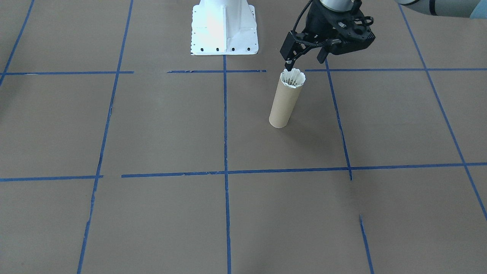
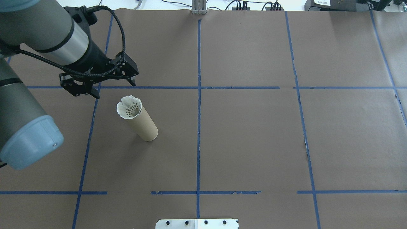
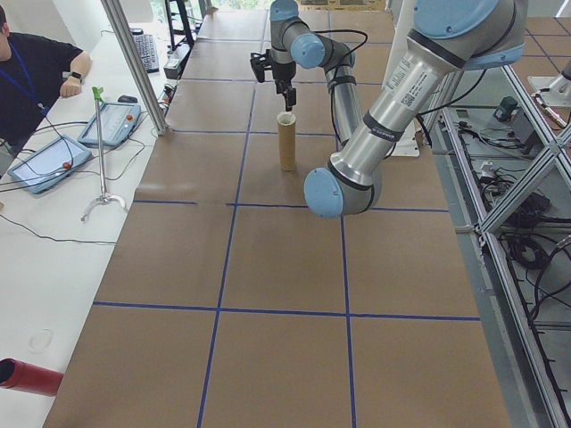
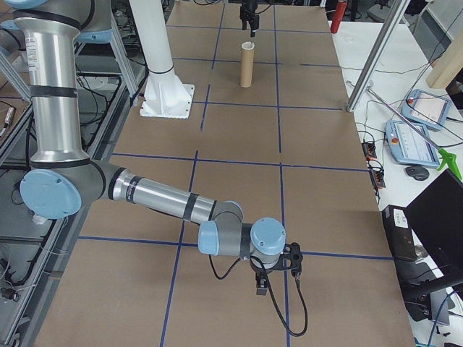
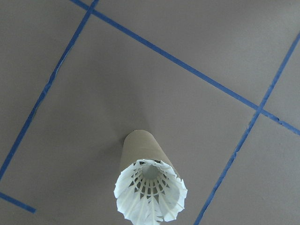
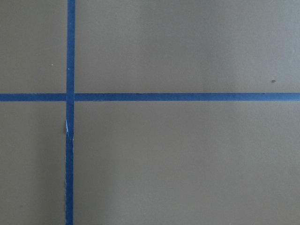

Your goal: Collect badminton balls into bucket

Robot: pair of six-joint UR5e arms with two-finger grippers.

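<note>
The left gripper [image 2: 113, 89] hung above the table with its two fingers [image 2: 131, 81] spread apart and nothing between them. Just below it and a little toward the robot stood the bucket [image 2: 143, 124], upright on the brown paper. The shuttlecock [image 2: 129, 107] sat in the bucket's open mouth, cork end down inside, its white feather skirt flaring over the rim. The left wrist view looked straight down on that skirt and the tube wall beneath it, with blue tape lines [image 5: 178, 63] crossing the table [image 5: 93, 93] around them. The gripper was apart from both, touching neither.

The right gripper [image 4: 278, 278] hovered low over the table, well apart from the bucket; whether its fingers were spread or pressed together could not be told. The white pedestal base [image 1: 224, 28] stood beside the bucket.
</note>
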